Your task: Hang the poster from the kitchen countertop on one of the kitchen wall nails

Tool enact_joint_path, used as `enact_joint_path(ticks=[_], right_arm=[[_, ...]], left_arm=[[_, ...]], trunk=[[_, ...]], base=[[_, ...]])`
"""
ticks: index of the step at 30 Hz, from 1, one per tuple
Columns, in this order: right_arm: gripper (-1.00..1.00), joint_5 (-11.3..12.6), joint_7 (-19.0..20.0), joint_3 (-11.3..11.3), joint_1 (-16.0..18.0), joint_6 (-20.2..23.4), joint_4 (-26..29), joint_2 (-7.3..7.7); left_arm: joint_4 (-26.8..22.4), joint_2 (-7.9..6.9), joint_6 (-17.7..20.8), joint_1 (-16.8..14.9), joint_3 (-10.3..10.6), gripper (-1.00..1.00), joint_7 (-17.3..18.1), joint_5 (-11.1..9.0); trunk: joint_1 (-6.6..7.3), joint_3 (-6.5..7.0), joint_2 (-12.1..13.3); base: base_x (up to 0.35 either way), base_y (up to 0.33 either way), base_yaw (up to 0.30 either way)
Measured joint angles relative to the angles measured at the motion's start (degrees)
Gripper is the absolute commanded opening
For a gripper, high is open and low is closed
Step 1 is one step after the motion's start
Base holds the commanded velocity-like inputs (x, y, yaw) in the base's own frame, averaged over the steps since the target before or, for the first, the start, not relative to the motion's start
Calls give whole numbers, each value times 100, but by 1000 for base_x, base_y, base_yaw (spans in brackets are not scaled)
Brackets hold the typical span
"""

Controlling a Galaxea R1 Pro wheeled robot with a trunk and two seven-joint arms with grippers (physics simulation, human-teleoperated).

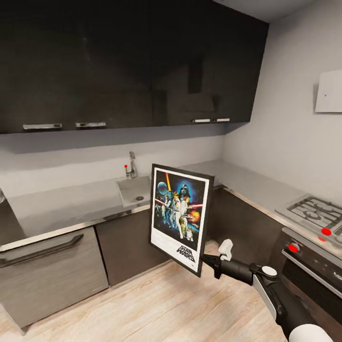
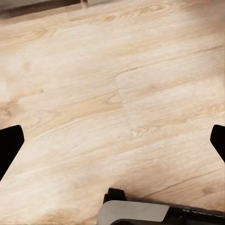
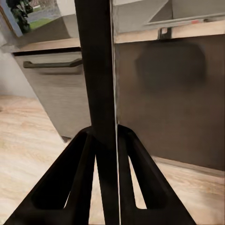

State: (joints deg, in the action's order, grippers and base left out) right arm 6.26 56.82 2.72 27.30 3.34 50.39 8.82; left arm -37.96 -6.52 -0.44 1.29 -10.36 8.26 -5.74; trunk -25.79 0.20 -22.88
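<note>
Along the left half of the head view, the worktop [image 1: 61, 206] is running as a glossy grey band under dark upper cabinets [image 1: 95, 61], with a handled dishwasher front [image 1: 52, 270] sitting below it at lower left. Near the middle of the frame a sink [image 1: 133, 189] is sitting sunk into the worktop, and a tap [image 1: 132, 165] is standing at its back edge. Just right of centre, the poster [image 1: 179, 217] is hanging in the air in front of the lower cabinets, clear of the worktop and above the wooden floor [image 1: 156, 304], standing upright and turned slightly so its printed face is looking toward the camera. At its lower right corner the right tool [image 1: 207, 262] is gripping the frame edge, with the dark arm reaching in from the lower right corner of the frame. In the right wrist view the two black fingers [image 3: 75, 178] are pinching the poster's thin edge [image 3: 101, 70] between them. Further right in the head view, a gas hob [image 1: 316, 211] and an oven front with red knobs [image 1: 308, 266] are lining the right-hand run of the worktop, and a white panel [image 1: 328, 91] is sitting on the wall at upper right. In the left wrist view, the left tool [image 2: 112, 140] is facing the floor with its fingertips [image 2: 9, 145] spread wide at both edges of the frame, released and holding nothing.
</note>
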Motion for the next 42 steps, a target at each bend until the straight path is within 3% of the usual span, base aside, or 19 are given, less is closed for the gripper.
enact_joint_path(ticks=[42], right_arm=[[-100, -8, -16, 10, 0, -8, 0, -17]], left_arm=[[-45, -17, 1, 0, -58, 100, 0, -8]], trunk=[[1, 0, 0]], base=[[-145, 145, 241]])
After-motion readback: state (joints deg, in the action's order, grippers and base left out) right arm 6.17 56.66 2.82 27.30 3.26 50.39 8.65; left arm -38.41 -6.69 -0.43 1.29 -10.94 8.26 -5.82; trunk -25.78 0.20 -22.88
